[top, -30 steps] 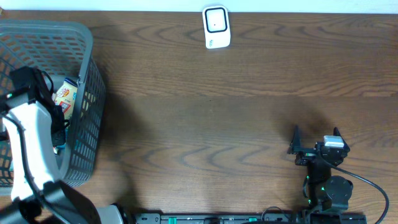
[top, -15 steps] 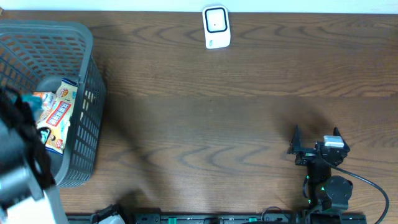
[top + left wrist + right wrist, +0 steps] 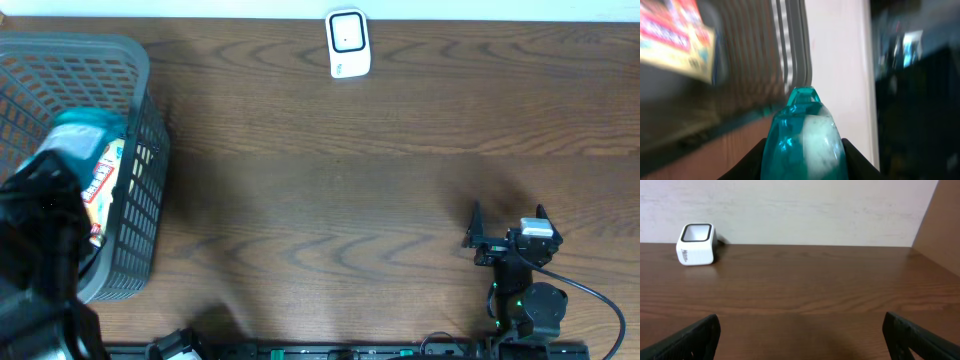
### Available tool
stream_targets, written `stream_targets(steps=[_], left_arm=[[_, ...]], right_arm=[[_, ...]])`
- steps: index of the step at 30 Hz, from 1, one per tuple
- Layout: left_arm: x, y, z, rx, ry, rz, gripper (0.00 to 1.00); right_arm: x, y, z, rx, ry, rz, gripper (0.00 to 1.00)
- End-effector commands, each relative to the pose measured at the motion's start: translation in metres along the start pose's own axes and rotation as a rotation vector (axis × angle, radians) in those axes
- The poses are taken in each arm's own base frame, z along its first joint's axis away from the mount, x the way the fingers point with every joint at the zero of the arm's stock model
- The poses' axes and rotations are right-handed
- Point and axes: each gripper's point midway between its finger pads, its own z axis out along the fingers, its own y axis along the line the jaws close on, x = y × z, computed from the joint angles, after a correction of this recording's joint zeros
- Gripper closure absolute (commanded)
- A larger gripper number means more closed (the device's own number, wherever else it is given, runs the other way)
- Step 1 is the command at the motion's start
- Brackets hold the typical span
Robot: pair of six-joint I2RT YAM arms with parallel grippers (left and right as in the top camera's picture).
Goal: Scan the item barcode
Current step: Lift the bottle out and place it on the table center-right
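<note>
A teal translucent bottle (image 3: pixel 802 135) sits between the dark jaws of my left gripper (image 3: pixel 802 152), which is shut on it. From overhead the bottle (image 3: pixel 85 130) is a blurred teal shape above the grey basket (image 3: pixel 140 60), with my left gripper (image 3: pixel 72 152) on it and the black arm rising close to the camera. The white barcode scanner (image 3: pixel 348 43) stands at the table's far edge, apart from the bottle. It also shows far left in the right wrist view as a scanner (image 3: pixel 696 244). My right gripper (image 3: pixel 508 228) rests open at the front right, nothing between its fingers (image 3: pixel 695 335).
A colourful snack packet (image 3: pixel 105 175) lies inside the basket, blurred in the left wrist view as a packet (image 3: pixel 677 40) beside the basket wall (image 3: pixel 792 50). Brown wooden table (image 3: pixel 330 200) stretches between basket and right arm. A pale wall (image 3: pixel 800 205) runs behind the scanner.
My left arm has risen out of the basket toward the overhead camera, carrying the teal bottle up with it. The snack packet stays in the basket. The right arm has not moved.
</note>
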Motion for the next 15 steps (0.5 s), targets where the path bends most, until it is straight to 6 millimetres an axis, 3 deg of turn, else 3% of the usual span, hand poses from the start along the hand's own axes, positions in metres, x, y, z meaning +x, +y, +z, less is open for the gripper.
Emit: stream_targets(steps=[1, 8, 15], left_arm=[[0.048, -0.019, 0.011, 0.078, 0.284, 0.098, 0.73], [0.109, -0.013, 0.043, 0.041, 0.525, 0.301, 0.73], [0.208, 0.015, 0.07, -0.03, 0.825, 0.573, 0.73]], right_arm=[[0.001, -0.001, 0.0, 0.003, 0.003, -0.008, 0.01], [0.001, -0.001, 0.0, 0.003, 0.003, -0.008, 0.01], [0.001, -0.001, 0.0, 0.003, 0.003, -0.008, 0.01]])
